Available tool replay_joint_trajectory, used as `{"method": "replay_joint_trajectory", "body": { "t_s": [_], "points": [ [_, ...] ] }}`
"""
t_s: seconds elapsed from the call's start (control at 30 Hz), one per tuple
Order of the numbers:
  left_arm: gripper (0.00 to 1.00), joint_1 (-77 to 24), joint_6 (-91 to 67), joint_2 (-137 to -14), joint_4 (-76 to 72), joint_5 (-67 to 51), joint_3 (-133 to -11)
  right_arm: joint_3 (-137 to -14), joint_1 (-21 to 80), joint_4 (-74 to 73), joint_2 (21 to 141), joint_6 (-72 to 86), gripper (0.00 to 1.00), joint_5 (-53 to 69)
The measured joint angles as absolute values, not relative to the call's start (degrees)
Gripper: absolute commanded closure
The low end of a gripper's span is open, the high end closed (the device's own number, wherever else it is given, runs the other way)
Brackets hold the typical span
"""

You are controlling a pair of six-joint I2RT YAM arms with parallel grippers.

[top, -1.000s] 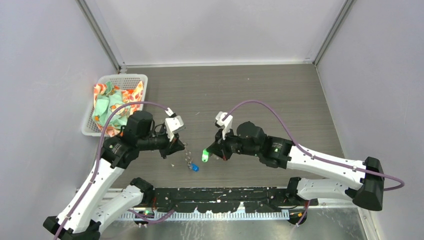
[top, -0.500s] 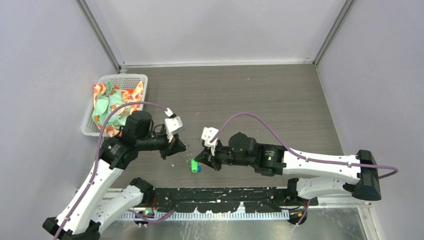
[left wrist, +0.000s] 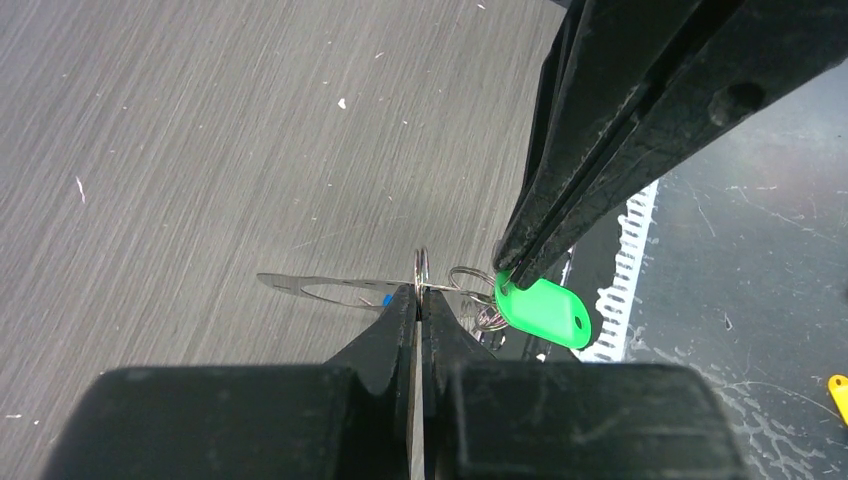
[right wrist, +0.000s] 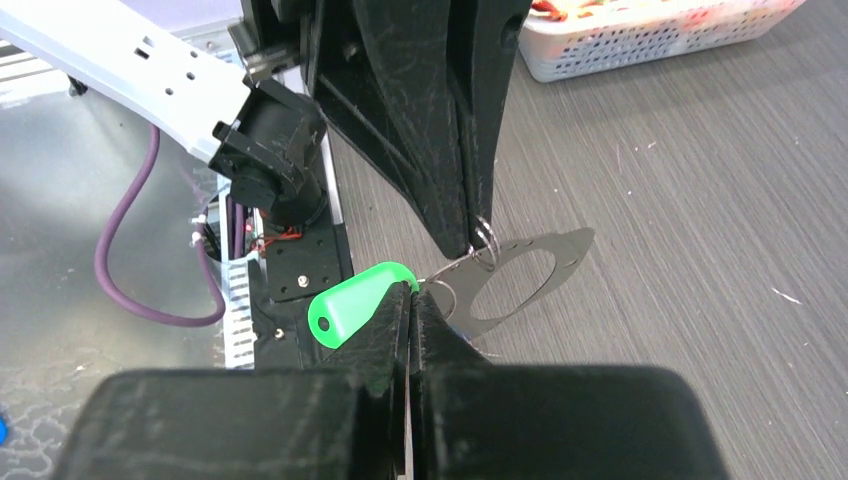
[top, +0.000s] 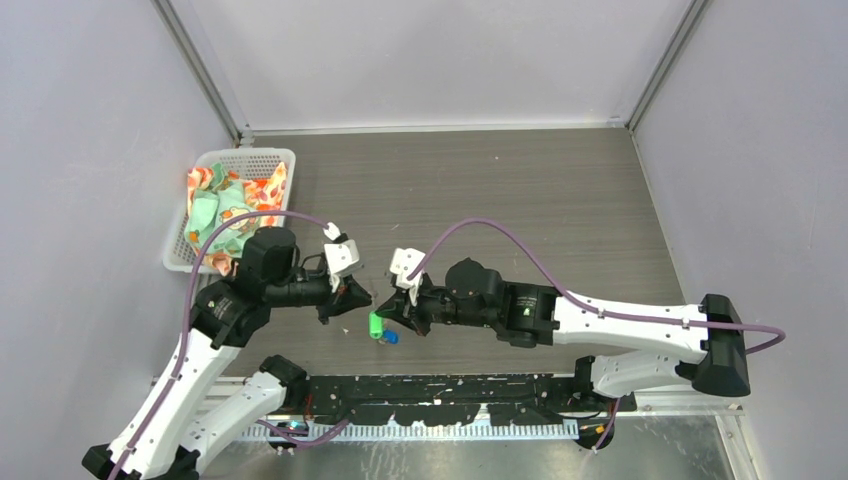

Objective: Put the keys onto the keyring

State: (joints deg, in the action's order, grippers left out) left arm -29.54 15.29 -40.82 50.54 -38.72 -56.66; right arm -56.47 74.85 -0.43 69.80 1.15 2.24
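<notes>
The left jaws are pressed shut on the keyring (left wrist: 422, 266), pinching a small wire ring at their very tips. In the left wrist view that ring stands edge-on just above the tips, and a flat silver piece (left wrist: 330, 287) with an oval opening reaches leftward from it. The right jaws are closed tight on the green key (right wrist: 352, 301), gripping one end of its plastic head while the holed end sticks out to the side.

The two pairs of tips lie just beside each other; whether they touch cannot be told. The right wrist view turns the silver piece face-on, showing a pointed end and the full oval hole. The left wrist view shows a tangle of further small rings beside the green head and a blue speck, the blue key (left wrist: 386, 299), just under the wire.

From above, the rings are too fine to make out. The green and blue heads show side by side between the arms, near the front edge of the desk (top: 520, 190). Well to the left stands a white basket (top: 250, 152) holding patterned cloth (top: 215, 215).
</notes>
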Motion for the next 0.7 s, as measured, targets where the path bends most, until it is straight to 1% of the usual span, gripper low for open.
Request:
{"method": "replay_joint_trajectory", "body": {
  "t_s": [0.13, 0.27, 0.43, 0.57, 0.7],
  "points": [
    [0.99, -29.5, 16.1, -40.4, 50.8, -38.9, -56.3, -58.0, 74.8, -0.9, 70.5, 1.1, 0.99, 1.7],
    [1.00, -29.5, 16.8, -40.2, 50.9, -38.4, -56.3, -59.9, 74.8, -5.2, 70.8, 0.4, 0.99, 0.0],
    [0.99, -29.5, 16.8, -40.0, 50.9, -36.8, -56.3, -59.0, 74.8, -13.3, 68.0, -0.1, 0.99, -6.4],
    [0.99, -29.5, 16.7, -39.8, 50.9, -35.8, -56.0, -55.1, 74.9, -17.0, 66.1, 1.9, 0.99, -15.3],
    [0.99, -29.5, 16.7, -39.8, 50.9, -35.5, -56.0, -46.4, 74.9, -16.1, 66.8, 4.9, 0.99, -24.0]
  ]
}}
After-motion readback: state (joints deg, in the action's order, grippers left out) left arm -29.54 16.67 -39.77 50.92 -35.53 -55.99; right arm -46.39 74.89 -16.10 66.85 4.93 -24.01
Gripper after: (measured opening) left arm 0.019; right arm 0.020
